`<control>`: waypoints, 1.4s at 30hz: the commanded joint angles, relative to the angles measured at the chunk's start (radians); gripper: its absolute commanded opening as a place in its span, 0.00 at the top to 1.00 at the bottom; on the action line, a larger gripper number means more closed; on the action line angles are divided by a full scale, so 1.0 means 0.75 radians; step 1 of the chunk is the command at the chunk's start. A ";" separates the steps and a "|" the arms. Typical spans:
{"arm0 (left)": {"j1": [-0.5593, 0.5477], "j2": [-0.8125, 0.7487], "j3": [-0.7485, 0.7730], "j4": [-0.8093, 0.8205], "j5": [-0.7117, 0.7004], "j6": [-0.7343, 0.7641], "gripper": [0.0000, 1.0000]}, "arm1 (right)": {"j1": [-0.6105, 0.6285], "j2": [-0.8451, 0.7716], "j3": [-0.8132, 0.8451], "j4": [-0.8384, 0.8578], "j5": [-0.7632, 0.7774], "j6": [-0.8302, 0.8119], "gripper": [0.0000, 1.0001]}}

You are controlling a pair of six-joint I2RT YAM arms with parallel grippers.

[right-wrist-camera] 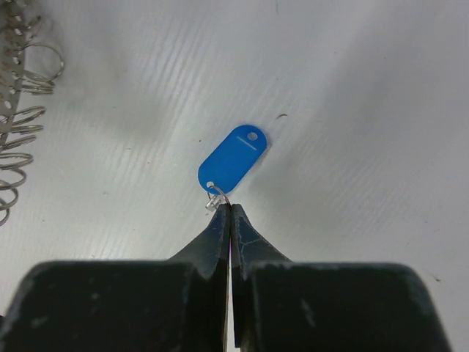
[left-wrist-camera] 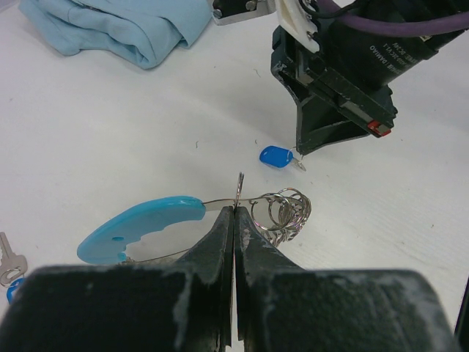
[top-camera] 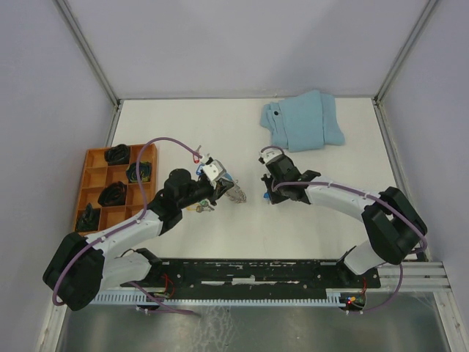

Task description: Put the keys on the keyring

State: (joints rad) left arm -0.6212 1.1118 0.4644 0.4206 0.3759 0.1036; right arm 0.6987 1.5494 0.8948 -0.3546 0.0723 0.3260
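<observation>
Closest to the left wrist lens, the left gripper was clamped fully shut on the thin wire of the keyring, just beside its blue plastic section, with small split rings bunched on the other side. Beyond it, the right gripper was closed too, its tips touching the little ring of a blue key tag on the white table. Whether it pinched that ring was unclear. A silver key lay near the keyring's left end.

Quick count: two claws, left claw and right claw. One keyring, two blue tags, one cloth, and one orange tray with four dark bits.
</observation>
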 commanded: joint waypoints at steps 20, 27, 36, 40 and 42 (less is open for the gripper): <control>0.000 -0.036 0.004 0.116 0.006 0.040 0.97 | 0.073 -0.017 -0.150 0.243 -0.132 -0.122 0.89; 0.002 -0.041 0.002 0.111 0.001 0.043 0.97 | 0.070 -0.019 -0.107 0.189 -0.200 -0.118 0.80; 0.001 -0.043 0.002 0.107 0.000 0.046 0.97 | 0.027 -0.028 -0.005 0.061 -0.220 -0.109 0.65; 0.002 -0.047 0.002 0.102 -0.004 0.049 0.97 | 0.022 -0.004 0.037 0.026 -0.192 -0.043 0.63; 0.002 -0.051 0.002 0.102 -0.004 0.050 0.97 | 0.015 0.005 0.050 0.007 -0.182 -0.028 0.61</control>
State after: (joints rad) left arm -0.6212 1.1023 0.4625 0.4282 0.3714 0.1036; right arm 0.7185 1.5387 0.8776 -0.3199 -0.0845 0.2638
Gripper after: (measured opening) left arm 0.027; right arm 0.374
